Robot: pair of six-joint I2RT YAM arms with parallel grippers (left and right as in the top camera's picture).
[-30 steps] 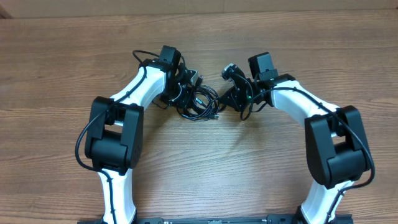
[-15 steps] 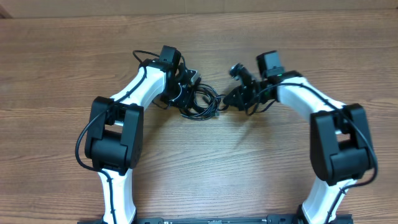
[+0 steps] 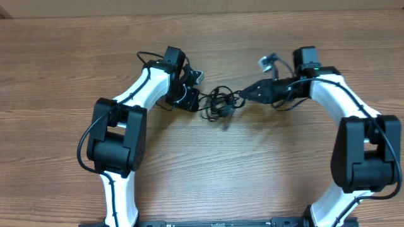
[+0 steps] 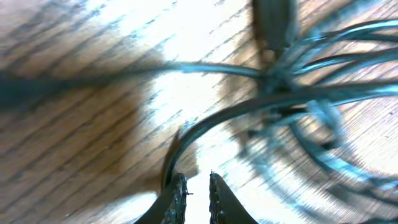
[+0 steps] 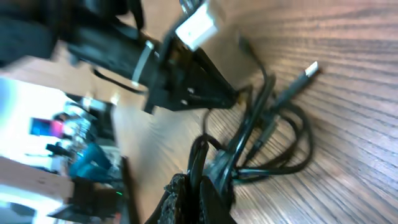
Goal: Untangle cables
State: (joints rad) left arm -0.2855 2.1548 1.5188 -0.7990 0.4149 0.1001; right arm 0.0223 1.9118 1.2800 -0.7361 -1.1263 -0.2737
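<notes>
The cables (image 3: 218, 105) hang as a small black tangle above the wooden table between my two grippers. My right gripper (image 3: 247, 95) is at the tangle's right side. In the right wrist view the right gripper (image 5: 200, 185) is shut on a black strand of the cables (image 5: 268, 127), and a silver plug (image 5: 306, 73) points away to the right. My left gripper (image 3: 192, 96) is at the tangle's left end. In the left wrist view its jaws (image 4: 194, 185) are almost closed, and a strand (image 4: 186, 134) of the blurred cables (image 4: 311, 93) runs down to the left fingertip.
Bare wooden table (image 3: 208, 170) surrounds the tangle. Both white arms curve in from the near edge, the left arm (image 3: 142, 88) and the right arm (image 3: 334, 94). The left arm's black wrist (image 5: 180, 78) shows in the right wrist view.
The right gripper has closed on a strand and moved right, away from the left gripper. The tangle has been drawn rightward and stretched out. The left arm has stayed put.
</notes>
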